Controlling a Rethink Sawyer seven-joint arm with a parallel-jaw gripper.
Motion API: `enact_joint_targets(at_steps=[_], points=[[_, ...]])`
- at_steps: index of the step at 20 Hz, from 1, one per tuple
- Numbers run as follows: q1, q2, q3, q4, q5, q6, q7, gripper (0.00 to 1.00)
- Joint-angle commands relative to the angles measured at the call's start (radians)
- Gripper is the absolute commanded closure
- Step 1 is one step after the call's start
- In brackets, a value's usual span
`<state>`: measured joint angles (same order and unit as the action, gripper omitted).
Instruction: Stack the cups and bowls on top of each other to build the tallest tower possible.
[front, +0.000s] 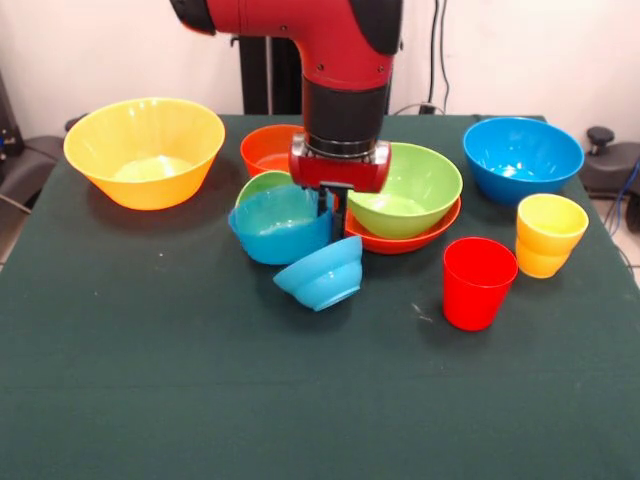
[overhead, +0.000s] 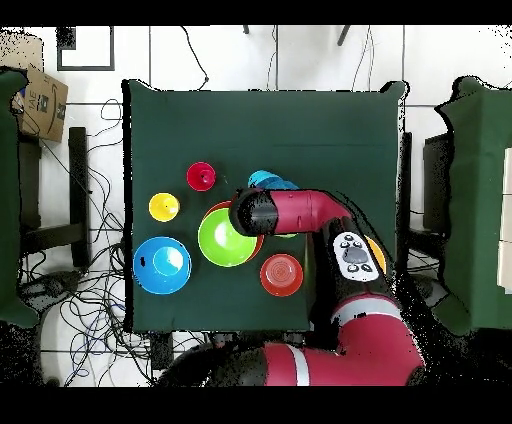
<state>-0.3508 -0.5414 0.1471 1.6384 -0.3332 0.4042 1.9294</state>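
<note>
**Desk:** Hand (front: 335, 212) at centre of the counter (front: 200, 380), low among the bowls — what is it doing?

**Photographer:** It hangs from the red arm (front: 340, 50), fingers down at the rim of a teal bowl (front: 280, 225). One dark finger shows against that bowl's right wall. Whether the fingers are apart or pinched on the rim, I cannot tell.

**Desk:** And around it?

**Photographer:** The teal bowl sits in or against a green one (front: 262, 183) behind it. A small blue bowl (front: 322, 272) lies tipped on its side just in front. To the right, a green bowl (front: 405, 188) nests in a red-orange one (front: 405, 238). A small orange bowl (front: 268, 150) stands behind; a big yellow bowl (front: 145, 150) and a big blue one (front: 522, 158) sit at the far corners. The red cup (front: 478, 282) and yellow cup (front: 548, 234) stand upright, near each other.

**Desk:** No tower yet?

**Photographer:** Only nested pairs. My reading: the teal bowl is the piece in hand.

**Desk:** What would doing it well take?

**Photographer:** Probably a firm pinch on the wall, a straight lift clear of the tipped blue bowl, and a level, centred set-down. Thin glossy plastic looks apt to slip or swing.
</note>
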Motion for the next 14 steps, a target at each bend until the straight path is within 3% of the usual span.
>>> enact_joint_targets(at_steps=[1,14], points=[[-0.011,-0.055,0.043,0.016,0.048,0.148,0.031,1.00],[0.040,0.008,0.038,-0.082,0.065,0.168,0.059,1.00]])
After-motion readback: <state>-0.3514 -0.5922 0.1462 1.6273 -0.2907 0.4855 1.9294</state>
